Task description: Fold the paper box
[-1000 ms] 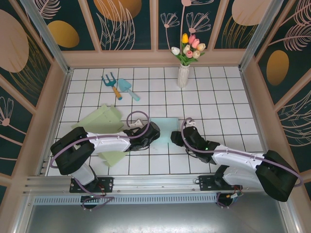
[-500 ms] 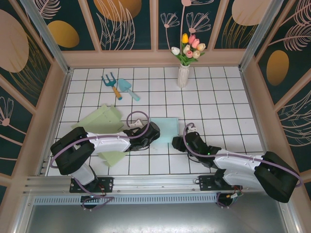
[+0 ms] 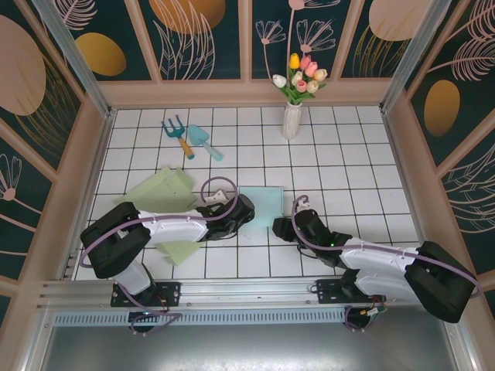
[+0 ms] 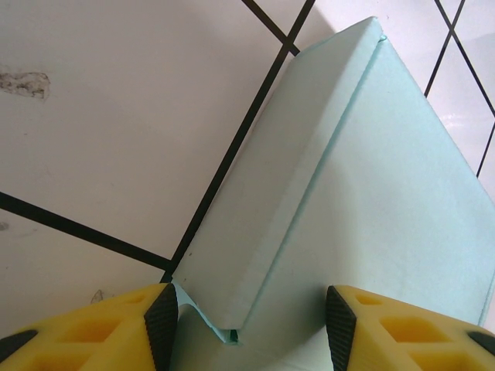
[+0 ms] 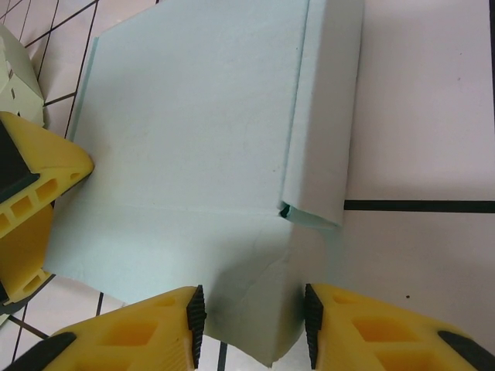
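Observation:
The paper box (image 3: 261, 202) is a pale blue-green, partly folded carton lying on the white tiles between both arms. My left gripper (image 3: 241, 211) is at its left edge. In the left wrist view its jaws (image 4: 249, 328) stand open astride a raised side wall (image 4: 271, 209) of the box, with the left pad at the wall's corner. My right gripper (image 3: 281, 227) is at the box's near right corner. Its jaws (image 5: 254, 321) are open and closely flank a creased, bulging flap (image 5: 263, 309), with thin gaps on both sides. A left finger (image 5: 27, 205) shows beside the box (image 5: 193, 131).
Two pale green flat paper sheets (image 3: 158, 189) (image 3: 179, 251) lie left of the box under the left arm. A garden fork (image 3: 179, 135) and trowel (image 3: 204, 142) lie at the back left. A vase of tulips (image 3: 291, 116) stands at the back. Walls enclose the tiled floor.
My right gripper has drawn back a little toward the near edge and its jaws have narrowed around the flap. The left arm has not moved.

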